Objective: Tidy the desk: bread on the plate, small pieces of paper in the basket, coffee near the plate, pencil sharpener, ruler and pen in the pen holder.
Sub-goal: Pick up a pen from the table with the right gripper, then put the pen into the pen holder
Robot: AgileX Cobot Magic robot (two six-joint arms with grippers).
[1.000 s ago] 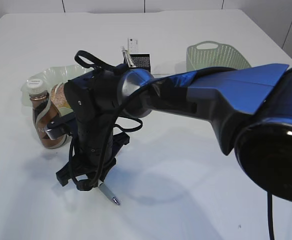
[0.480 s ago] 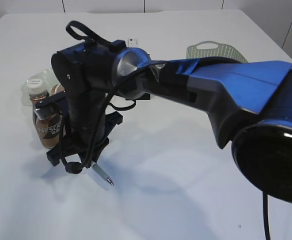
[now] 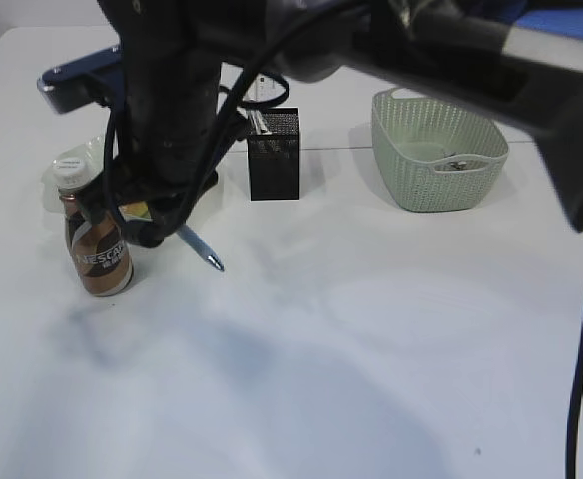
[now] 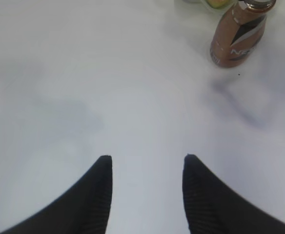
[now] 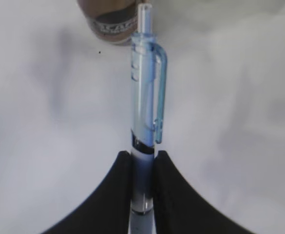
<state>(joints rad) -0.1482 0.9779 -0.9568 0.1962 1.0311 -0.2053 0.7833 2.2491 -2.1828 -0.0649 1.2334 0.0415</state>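
Right gripper (image 5: 142, 187) is clamped on the pen (image 5: 145, 117), held clear of the table (image 3: 371, 349), left of the holder (image 3: 275, 153) and just right of the coffee (image 3: 94, 239). Grip is low on the barrel, most of the pen hanging free, so it could pivot or slip. Risks: the arm sweeping the coffee over, or the tip catching the holder's rim. Left gripper (image 4: 147, 187) is apart, empty, over bare table. Basket (image 3: 436, 150) sits far right.
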